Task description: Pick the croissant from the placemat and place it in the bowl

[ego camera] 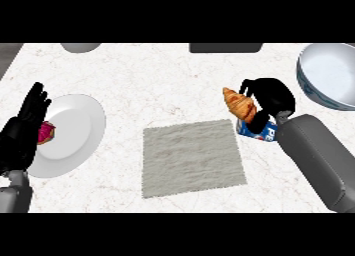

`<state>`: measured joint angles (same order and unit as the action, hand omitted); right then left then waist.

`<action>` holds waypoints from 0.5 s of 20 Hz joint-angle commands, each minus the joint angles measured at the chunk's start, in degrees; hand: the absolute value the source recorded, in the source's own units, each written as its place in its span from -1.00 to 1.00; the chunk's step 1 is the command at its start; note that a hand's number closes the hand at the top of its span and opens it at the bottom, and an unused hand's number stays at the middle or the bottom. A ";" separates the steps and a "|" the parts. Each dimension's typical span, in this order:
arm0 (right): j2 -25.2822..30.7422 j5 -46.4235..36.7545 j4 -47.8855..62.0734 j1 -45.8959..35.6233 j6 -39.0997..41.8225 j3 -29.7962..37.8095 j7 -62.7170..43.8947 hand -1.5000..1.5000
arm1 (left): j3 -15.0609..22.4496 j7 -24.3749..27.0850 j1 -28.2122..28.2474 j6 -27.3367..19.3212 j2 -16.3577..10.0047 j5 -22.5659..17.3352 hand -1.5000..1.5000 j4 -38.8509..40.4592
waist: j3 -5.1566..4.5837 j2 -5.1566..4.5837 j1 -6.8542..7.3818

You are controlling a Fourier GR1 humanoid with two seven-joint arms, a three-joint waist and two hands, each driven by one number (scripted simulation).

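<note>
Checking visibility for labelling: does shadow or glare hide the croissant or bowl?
Head view: even light, no glare; the croissant shows plainly in the right hand; the bowl has only soft shading inside, its right side cut by the frame.

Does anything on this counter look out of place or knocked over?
Yes: a blue drink can appears to lie on its side beside the grey cloth placemat, just under the right robot hand, which holds the golden croissant. Nothing looks spilled.
</note>
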<state>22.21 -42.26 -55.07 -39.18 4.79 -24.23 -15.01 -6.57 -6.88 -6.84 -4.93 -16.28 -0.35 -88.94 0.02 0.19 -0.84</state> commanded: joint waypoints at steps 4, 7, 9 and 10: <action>7.78 -1.12 -13.59 0.30 -7.77 8.14 -4.34 1.00 | -0.12 0.61 0.38 -0.32 0.35 0.72 0.00 0.86 | -0.04 0.34 -0.83; 9.07 0.91 -21.82 -0.89 -8.16 12.94 -9.49 1.00 | -0.49 -0.93 0.35 -0.08 -0.02 0.22 0.00 0.08 | -0.06 0.79 -1.44; 11.91 4.70 -24.11 -0.54 -5.49 17.50 -8.76 1.00 | 0.48 -3.28 -0.17 -0.28 0.28 0.61 0.00 -2.03 | 0.00 0.46 -0.54; 10.99 5.31 -26.11 1.14 -5.79 18.28 -9.69 1.00 | -0.42 -0.15 -1.23 0.36 0.14 0.42 0.00 1.56 | -0.04 0.17 -0.45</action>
<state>31.30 -39.88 -74.72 -39.29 -1.16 -11.29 -22.20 -7.19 -7.65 -7.50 -4.90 -16.45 -0.16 -88.38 -0.03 0.60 -1.67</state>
